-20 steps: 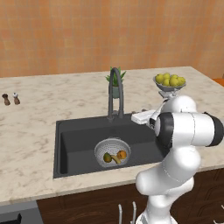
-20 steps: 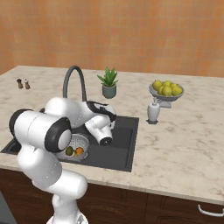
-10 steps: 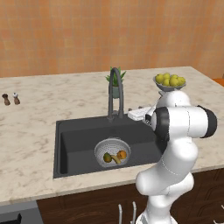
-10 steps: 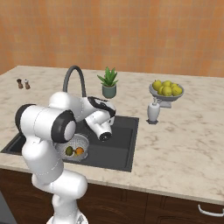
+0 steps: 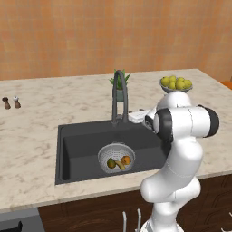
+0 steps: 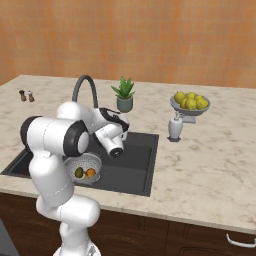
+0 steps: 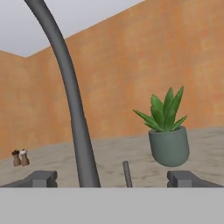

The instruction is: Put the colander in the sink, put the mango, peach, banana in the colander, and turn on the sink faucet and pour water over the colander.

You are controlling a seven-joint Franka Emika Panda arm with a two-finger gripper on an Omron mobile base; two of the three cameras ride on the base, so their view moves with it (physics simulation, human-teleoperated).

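The dark sink point(image 5: 79, 149) holds the silver colander point(image 5: 116, 157) on its floor. In the colander lie the mango point(image 5: 111, 162), the banana point(image 5: 119, 165) and the peach point(image 5: 126, 160). The tall grey sink faucet point(image 5: 118, 97) rises behind the basin. My gripper point(image 5: 134, 117) hovers just right of the faucet's base, at counter height. In the hand view my gripper point(image 7: 113, 179) is open wide, with the faucet stem point(image 7: 72, 100) and a thin grey lever point(image 7: 127, 174) standing between the fingertips point(image 7: 41, 178). No water is in view.
A potted plant point(image 6: 123, 95) stands behind the faucet. A white dispenser point(image 6: 174, 127) sits by the sink's right rim, and a bowl of yellow fruit point(image 6: 190, 102) beyond it. Two small shakers point(image 5: 11, 102) stand far left on the counter.
The hand has slid a little left toward the faucet's base and the elbow has swung round. The fruit and colander have stayed put. The jaws are as wide as before.
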